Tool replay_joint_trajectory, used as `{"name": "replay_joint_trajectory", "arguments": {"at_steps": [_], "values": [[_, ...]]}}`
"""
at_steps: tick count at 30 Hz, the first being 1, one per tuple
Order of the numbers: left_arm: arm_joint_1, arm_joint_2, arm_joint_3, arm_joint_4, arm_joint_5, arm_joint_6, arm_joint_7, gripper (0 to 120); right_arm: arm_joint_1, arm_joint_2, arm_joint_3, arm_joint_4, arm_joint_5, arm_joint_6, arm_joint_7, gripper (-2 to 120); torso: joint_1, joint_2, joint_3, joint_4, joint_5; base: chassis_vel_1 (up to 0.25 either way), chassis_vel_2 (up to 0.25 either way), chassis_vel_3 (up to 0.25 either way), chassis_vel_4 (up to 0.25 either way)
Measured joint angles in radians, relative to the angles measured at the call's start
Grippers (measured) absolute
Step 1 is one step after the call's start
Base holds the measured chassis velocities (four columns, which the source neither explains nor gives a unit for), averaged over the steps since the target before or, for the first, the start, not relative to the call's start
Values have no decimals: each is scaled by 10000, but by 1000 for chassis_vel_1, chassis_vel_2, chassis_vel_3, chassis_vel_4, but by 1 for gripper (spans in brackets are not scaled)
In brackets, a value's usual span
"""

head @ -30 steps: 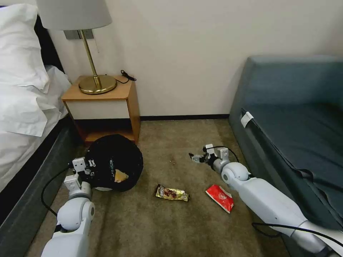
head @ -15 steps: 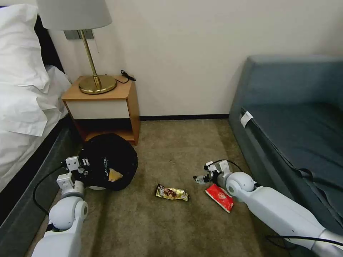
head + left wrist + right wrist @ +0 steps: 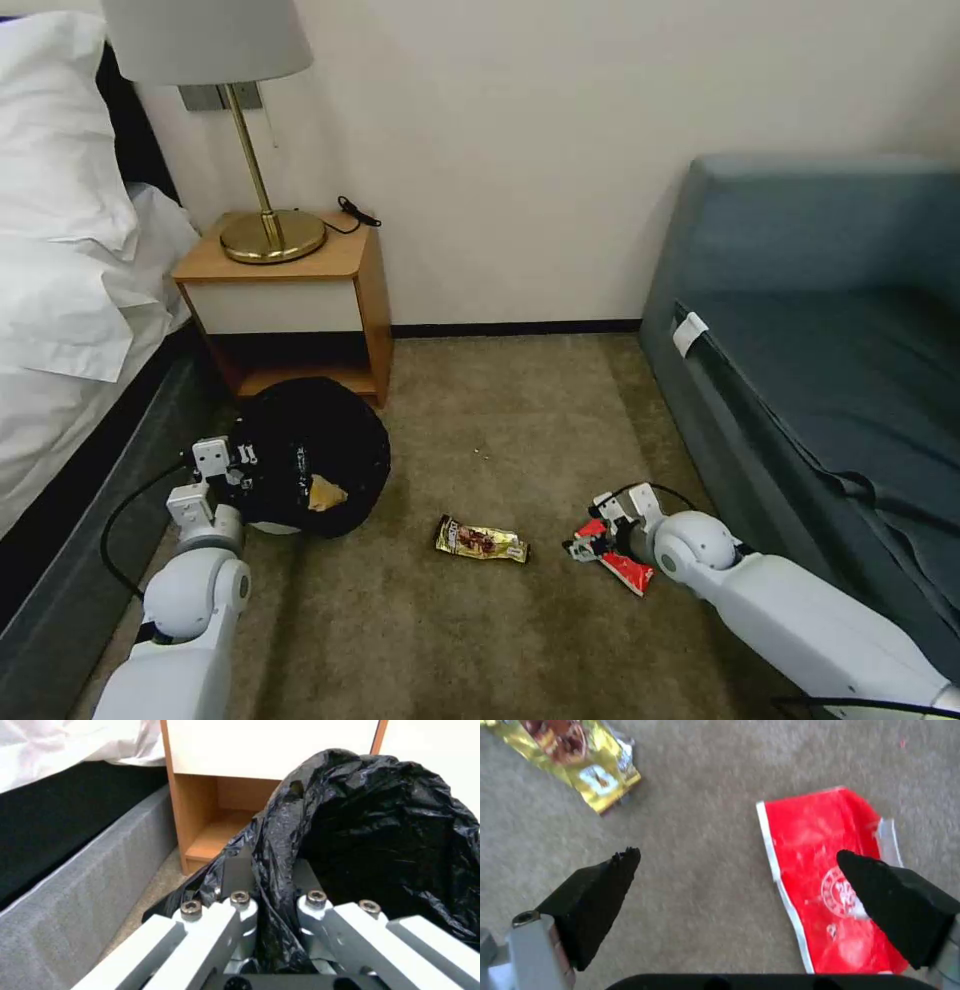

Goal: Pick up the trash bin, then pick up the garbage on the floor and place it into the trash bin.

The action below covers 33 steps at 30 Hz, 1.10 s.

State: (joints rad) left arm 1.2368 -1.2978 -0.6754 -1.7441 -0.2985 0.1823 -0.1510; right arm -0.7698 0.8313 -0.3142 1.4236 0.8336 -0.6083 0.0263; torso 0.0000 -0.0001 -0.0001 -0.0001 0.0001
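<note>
Over carpet (image 3: 480, 640), right hand (image 3: 737, 860) spread astride glossy red packet (image 3: 830, 877); left hand (image 3: 272, 896) pinching crinkly bin (image 3: 310, 455) rim.

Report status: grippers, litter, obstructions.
Left gripper shut on trash bin bag rim. Right gripper open over red-and-white packet. Gold snack wrapper on carpet. Nothing obstructing.

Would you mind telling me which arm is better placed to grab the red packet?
Right. The right gripper hangs open over the red packet, while the left gripper is clamped on the bin.
</note>
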Motion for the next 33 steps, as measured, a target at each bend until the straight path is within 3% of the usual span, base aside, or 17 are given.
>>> {"name": "replay_joint_trajectory", "arguments": {"at_steps": [7,33], "values": [[18,-42,3,32,8,0,42,4,-183,111,125,-326,-357,-13,-121,100,0,0,0,1,0,0,0,0,0],[205,-224,-18,-42,-56,-63,127,4,558,1087,399,-3598,-2269,1240,-1417,100,0,0,1,1,-1,0,0,0,0]]}}
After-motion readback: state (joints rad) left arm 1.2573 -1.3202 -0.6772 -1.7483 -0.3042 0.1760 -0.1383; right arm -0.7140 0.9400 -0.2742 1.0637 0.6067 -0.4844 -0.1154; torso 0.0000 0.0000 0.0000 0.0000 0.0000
